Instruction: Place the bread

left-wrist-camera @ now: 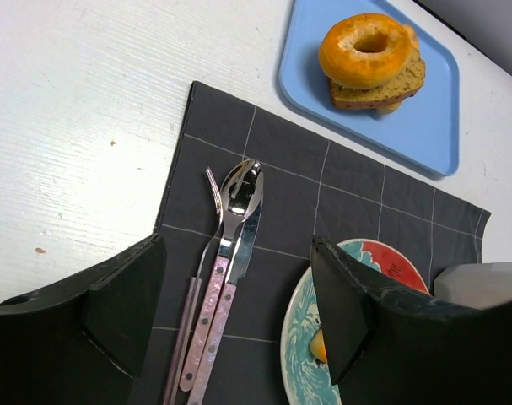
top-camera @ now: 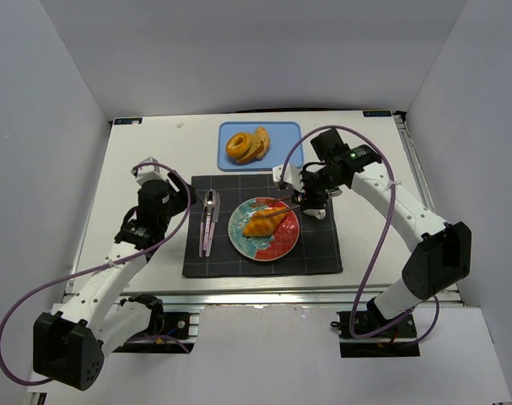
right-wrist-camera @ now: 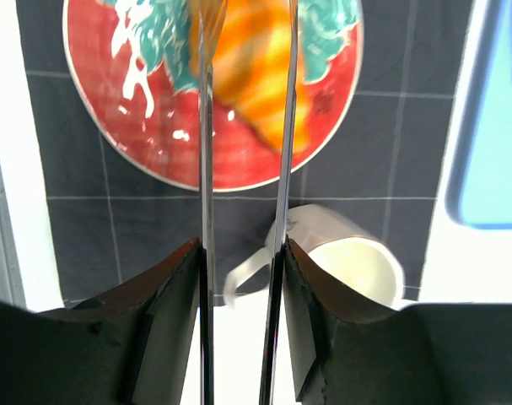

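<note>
The bread, a golden croissant (top-camera: 262, 224), lies on the red and teal plate (top-camera: 285, 245) in the middle of the dark placemat. In the right wrist view the croissant (right-wrist-camera: 247, 76) sits between the two arms of the metal tongs (right-wrist-camera: 205, 169), which are spread apart. My right gripper (right-wrist-camera: 243, 253) is partly open on the tongs, one finger against each arm. From above, it (top-camera: 310, 196) hangs just right of the plate, the tongs (top-camera: 285, 209) reaching to the bread. My left gripper (left-wrist-camera: 237, 245) is open and holds nothing, above the cutlery.
A blue tray (top-camera: 282, 135) at the back holds a doughnut (top-camera: 239, 145) on sliced bread. A fork, spoon and knife (top-camera: 209, 221) lie left of the plate. A white mug (right-wrist-camera: 357, 261) lies on its side under my right gripper.
</note>
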Robot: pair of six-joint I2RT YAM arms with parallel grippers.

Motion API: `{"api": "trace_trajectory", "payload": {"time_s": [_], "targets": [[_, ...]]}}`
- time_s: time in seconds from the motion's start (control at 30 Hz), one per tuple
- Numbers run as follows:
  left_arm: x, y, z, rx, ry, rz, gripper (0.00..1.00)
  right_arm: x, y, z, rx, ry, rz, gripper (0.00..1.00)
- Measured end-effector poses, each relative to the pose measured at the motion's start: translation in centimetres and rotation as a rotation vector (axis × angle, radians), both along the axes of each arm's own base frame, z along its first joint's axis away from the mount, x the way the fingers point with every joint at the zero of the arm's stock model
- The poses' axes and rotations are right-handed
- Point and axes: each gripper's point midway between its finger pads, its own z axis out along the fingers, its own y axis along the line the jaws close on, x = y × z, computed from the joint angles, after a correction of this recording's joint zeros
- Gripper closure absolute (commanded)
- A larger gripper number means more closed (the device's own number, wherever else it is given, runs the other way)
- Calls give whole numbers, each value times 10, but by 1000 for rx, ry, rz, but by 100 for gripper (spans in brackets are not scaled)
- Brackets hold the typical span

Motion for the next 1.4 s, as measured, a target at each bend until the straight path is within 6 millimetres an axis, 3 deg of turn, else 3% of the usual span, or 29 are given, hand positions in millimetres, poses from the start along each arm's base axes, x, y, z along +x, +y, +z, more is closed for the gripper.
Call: {"api": "trace_trajectory", "payload": {"time_s": [0.27,0.4,0.6,0.83,0.93,1.07,1.4], "targets": [[-1,1,2,-2,-7,2,21,5,8,17,46,-24,9,53],[-1,1,3,-3,-9,2,21,13,13,21,68,-52,-8,60],[-1,1,3,-3,-9,2,21,54,30,31,111,-184,-26,66],[-1,1,3,-3,-9,2,21,135,58,36,95,-355,-27,62],[-1,1,3,-3,-9,3,21,161,67,31,70,-408,-25,60],[-1,1,3,-1,-10,6,21,176,73,21,24,-445,-8,58],[-1,2,3,0,-11,7,21,187,85,7,-29,-502,25,54]]}}
